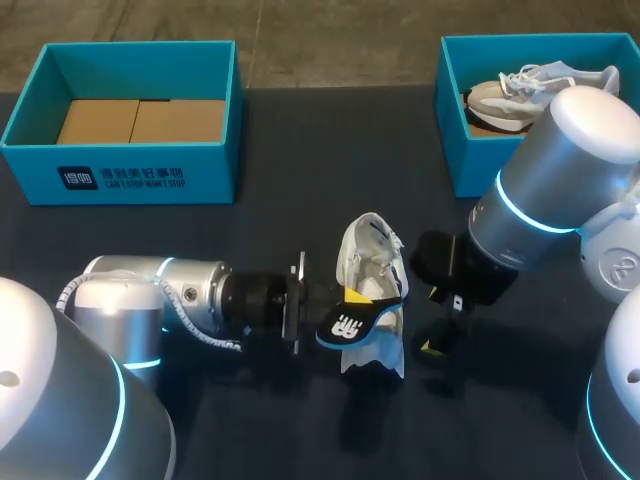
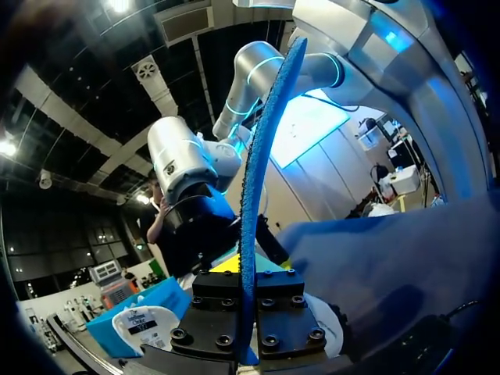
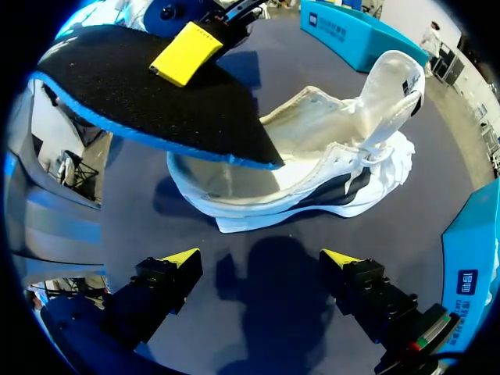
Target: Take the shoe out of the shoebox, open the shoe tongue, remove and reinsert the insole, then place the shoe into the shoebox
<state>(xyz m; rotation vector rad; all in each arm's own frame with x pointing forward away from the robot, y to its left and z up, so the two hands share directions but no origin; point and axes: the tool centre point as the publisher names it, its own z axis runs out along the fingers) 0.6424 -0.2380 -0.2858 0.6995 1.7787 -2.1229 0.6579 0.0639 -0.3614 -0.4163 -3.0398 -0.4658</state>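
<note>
Insole [image 1: 355, 322] looks thin, light and floppy. The left gripper [image 2: 248, 312] pinches it over the white shoe [image 1: 372, 262] lying mid-table; a hold nearer its middle would likely curb drooping. Right gripper [image 3: 259, 258] hangs spread beside the shoe, holding nothing.

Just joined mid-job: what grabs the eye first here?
The black, blue-edged insole stands out, clamped in the left gripper and held over the white shoe at mid-table. The right gripper hangs open beside that shoe, holding nothing.
</note>
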